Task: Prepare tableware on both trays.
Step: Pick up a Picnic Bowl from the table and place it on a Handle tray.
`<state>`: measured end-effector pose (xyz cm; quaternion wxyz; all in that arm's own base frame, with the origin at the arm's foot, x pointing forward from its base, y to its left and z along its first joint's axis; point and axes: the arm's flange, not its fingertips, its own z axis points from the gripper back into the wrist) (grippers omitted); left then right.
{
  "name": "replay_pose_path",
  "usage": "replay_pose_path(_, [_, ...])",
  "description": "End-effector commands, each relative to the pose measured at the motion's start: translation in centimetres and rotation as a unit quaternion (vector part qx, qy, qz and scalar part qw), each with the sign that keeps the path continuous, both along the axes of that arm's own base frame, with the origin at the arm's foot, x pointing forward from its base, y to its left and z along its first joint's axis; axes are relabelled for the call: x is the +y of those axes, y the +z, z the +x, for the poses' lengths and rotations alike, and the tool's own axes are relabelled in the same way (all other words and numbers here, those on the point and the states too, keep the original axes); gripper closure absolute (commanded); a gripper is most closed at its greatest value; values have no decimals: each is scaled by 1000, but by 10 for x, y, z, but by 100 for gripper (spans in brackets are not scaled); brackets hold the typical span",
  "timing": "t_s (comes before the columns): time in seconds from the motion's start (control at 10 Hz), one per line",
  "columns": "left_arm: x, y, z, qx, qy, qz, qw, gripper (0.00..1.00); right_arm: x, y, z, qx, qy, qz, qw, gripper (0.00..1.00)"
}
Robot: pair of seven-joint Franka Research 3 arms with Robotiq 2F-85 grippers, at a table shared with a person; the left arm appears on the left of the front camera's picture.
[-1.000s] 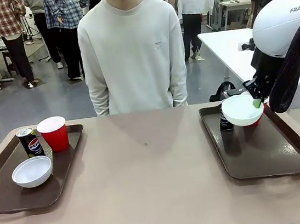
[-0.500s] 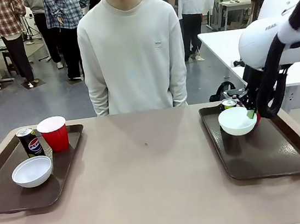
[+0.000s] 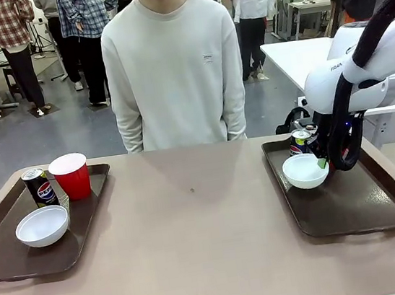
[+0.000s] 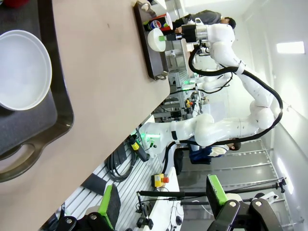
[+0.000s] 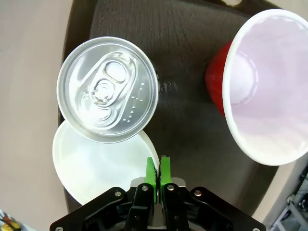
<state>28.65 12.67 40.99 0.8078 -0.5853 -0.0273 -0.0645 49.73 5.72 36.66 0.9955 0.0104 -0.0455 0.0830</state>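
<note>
On the right tray (image 3: 365,205), my right gripper (image 3: 323,163) is shut on the rim of a white bowl (image 3: 304,170), which is low on the tray beside a Pepsi can (image 3: 300,140). The right wrist view shows my green fingertips (image 5: 157,166) pinching the bowl's edge (image 5: 96,168), with the can top (image 5: 108,90) in front and a red cup (image 5: 264,91) beside it. The left tray (image 3: 9,263) holds a white bowl (image 3: 42,226), a can (image 3: 40,188) and a red cup (image 3: 70,176). My left gripper (image 4: 161,197) is open and holds nothing, away from that bowl (image 4: 21,70).
A person in a pale sweatshirt (image 3: 174,70) stands at the far side of the table, hands out of sight. The tan tabletop (image 3: 193,221) lies bare between the two trays. Other people and benches are farther back.
My right arm has lowered the white bowl and carried it a little left, from above the can down onto the right tray. The left tray's items have not moved.
</note>
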Motion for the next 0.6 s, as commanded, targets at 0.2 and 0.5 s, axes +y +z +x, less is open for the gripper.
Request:
replay_pose_path(0.2, [1,2,0,-7,2,-9,1000,5,1,5,2,6,-19,7,1000,76])
replay_pose_path(0.5, [1,2,0,-7,2,-9,1000,5,9,14,-3,18,-20,-8,1000,73])
